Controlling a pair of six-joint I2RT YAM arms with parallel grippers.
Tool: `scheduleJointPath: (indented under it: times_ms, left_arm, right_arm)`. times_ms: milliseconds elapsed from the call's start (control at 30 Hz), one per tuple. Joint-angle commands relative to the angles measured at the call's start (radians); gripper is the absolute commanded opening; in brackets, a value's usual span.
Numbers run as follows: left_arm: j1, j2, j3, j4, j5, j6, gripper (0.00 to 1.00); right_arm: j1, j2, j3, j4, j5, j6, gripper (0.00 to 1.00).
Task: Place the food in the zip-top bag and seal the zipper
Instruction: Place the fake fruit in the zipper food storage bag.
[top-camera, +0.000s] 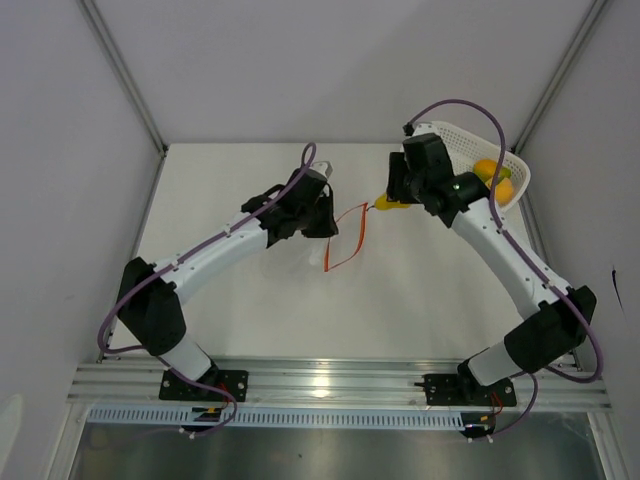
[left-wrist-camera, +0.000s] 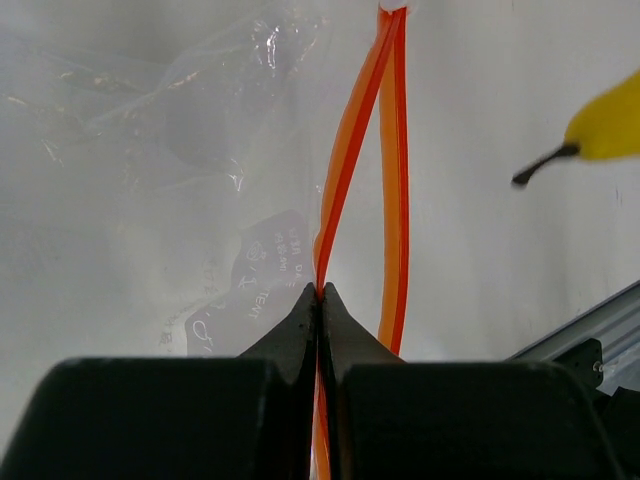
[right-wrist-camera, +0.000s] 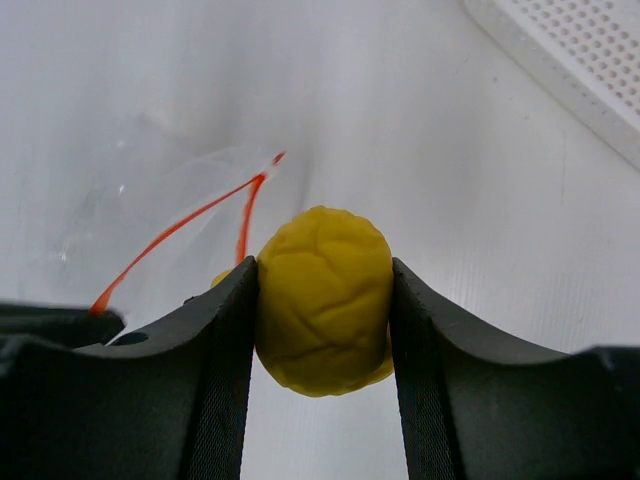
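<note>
— Left wrist view: what's the left claw got?
— It's pressed together on one lip of the orange zipper. The other lip bows away, so the clear bag gapes ahead of it.
— And the right claw?
— It's pinching the yellow pear, and the bag's mouth is just ahead and left of it. Two orange fruits sit in the white basket near that claw.

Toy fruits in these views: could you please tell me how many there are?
3. One yellow pear is clamped in the right gripper; two orange mango shapes lie in the white basket, partly hidden by the right arm, so more could be hidden.
</note>
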Motion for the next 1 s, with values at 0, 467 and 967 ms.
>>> scheduleJointPath:
  times_ms: [0,467,967]
  left_arm:
    - [0.006,-0.009,0.056,-0.009,0.032,0.004,0.01]
    - [0.007,-0.084,-0.017,0.028,0.117,-0.007,0.00]
    - [0.007,-0.149,-0.105,0.117,0.185,-0.029,0.01]
  right_arm:
    - [0.119,-0.077,-0.055,0.049,0.105,-0.032,0.00]
    - [0.278,0.001,-0.144,0.093,0.096,-0.020,0.00]
    - [0.255,-0.023,-0.174,0.126,-0.129,0.083,0.64]
